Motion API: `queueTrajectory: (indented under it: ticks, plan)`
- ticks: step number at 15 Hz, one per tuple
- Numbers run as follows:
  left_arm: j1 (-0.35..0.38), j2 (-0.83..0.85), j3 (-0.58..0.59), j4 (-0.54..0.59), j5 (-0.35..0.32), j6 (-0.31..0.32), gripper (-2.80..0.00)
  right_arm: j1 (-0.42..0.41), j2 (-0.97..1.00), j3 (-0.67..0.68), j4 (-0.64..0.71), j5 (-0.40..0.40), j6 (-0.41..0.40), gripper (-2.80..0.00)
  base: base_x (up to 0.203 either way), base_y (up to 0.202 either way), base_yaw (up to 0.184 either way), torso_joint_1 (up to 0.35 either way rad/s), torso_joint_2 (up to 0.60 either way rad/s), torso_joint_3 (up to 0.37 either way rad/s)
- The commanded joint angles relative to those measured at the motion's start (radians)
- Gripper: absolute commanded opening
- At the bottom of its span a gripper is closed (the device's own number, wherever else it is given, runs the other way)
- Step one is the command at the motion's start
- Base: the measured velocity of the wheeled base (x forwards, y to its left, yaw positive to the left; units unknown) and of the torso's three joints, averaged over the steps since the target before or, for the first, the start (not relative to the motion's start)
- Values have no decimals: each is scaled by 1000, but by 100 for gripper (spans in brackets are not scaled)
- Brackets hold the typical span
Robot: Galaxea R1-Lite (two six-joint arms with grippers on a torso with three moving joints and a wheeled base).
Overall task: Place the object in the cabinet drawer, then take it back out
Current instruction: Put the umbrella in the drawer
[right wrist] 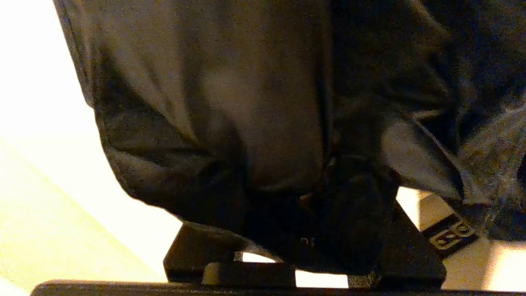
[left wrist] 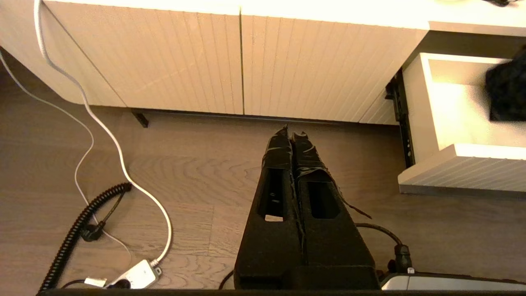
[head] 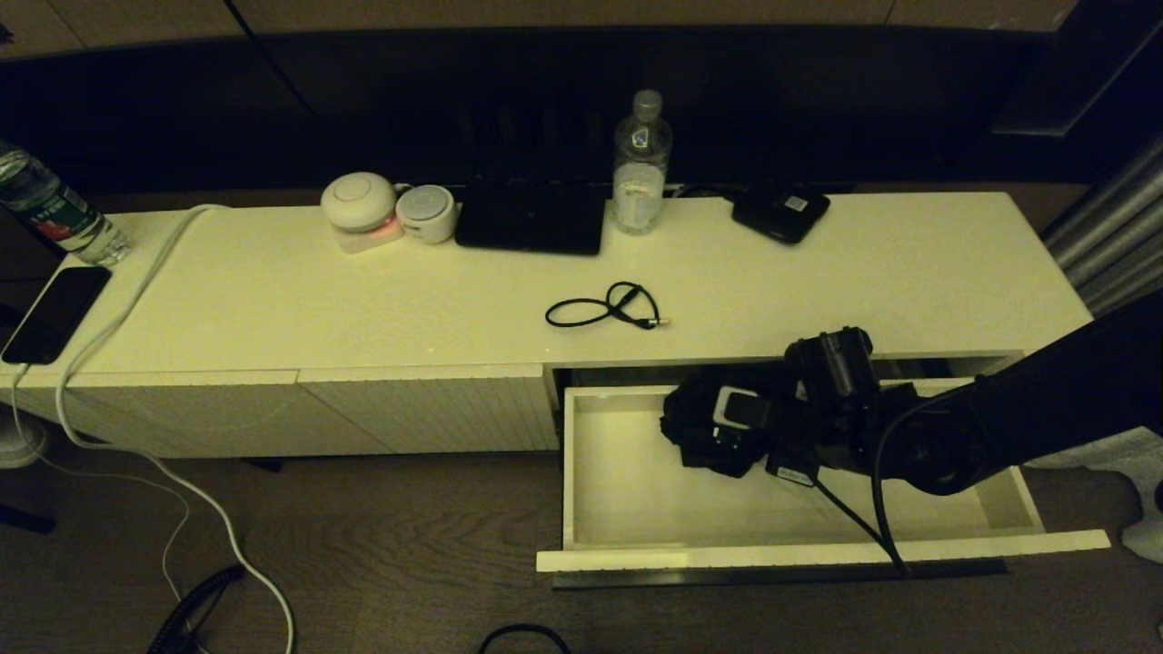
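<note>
drawer [head: 581, 472] pulled out of the cabinet [head: 273, 309] at its right end, white inside showing. right gripper [head: 704, 436] reaches in over the drawer from the right, sitting above the middle of the drawer floor, closer to the back wall. it has a bunched black cloth [head: 700, 427] with a small pale label patch; in the right wrist view the cloth [right wrist: 254, 123] fills most of the frame and is pinched between the jaws, which are partly closed around the fabric. cloth is inside the drawer space; cannot tell if it touches the floor. left gripper [left wrist: 291, 135] is parked low over the wood floor in front of the ribbed cabinet fronts, left of the drawer, jaws pressed together, holding nothing. on the cabinet top: clear bottle [head: 641, 163], black looped cable [head: 609, 307], a flat black device [head: 531, 218], a small black box [head: 781, 213], two round white gadgets [head: 359, 204]. phone [head: 54, 313] and a second bottle [head: 54, 209] at the far left edge. white cable [head: 118, 327] runs down to the floor.
</note>
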Motion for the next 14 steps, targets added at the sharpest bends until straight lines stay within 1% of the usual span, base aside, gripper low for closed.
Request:
queueTrajectory:
  ticks: [1, 3, 5, 7, 9, 10, 11, 14]
  plan:
    - [1, -2, 0, 0, 0, -1, -280, -22, 46, 12, -21, 0, -21, -280, 0, 0, 0, 0, 0, 0]
    - [1, -2, 0, 0, 0, -1, -280, -28, 59, 32, -57, 8, -29, -280, 0, 0, 0, 0, 0, 0]
    - [1, -2, 0, 0, 0, -1, -280, -27, 62, 43, -74, 24, -32, -280, 0, 0, 0, 0, 0, 0]
    - [1, -2, 0, 0, 0, -1, -280, -26, 62, 53, -82, 24, -39, -280, 0, 0, 0, 0, 0, 0]
    - [1, -2, 0, 0, 0, -1, -280, -25, 43, 73, -84, 34, -74, -280, 0, 0, 0, 0, 0, 0]
    - [1, -2, 0, 0, 0, -1, -280, -25, 36, 79, -87, 51, -77, -31, 0, 0, 0, 0, 0, 0]
    - [1, -2, 0, 0, 0, -1, -280, -25, 25, 85, -92, 54, -77, 0, 0, 0, 0, 0, 0, 0]
    - [1, -2, 0, 0, 0, -1, -280, -23, -42, 111, -93, 74, -78, 0, 0, 0, 0, 0, 0, 0]
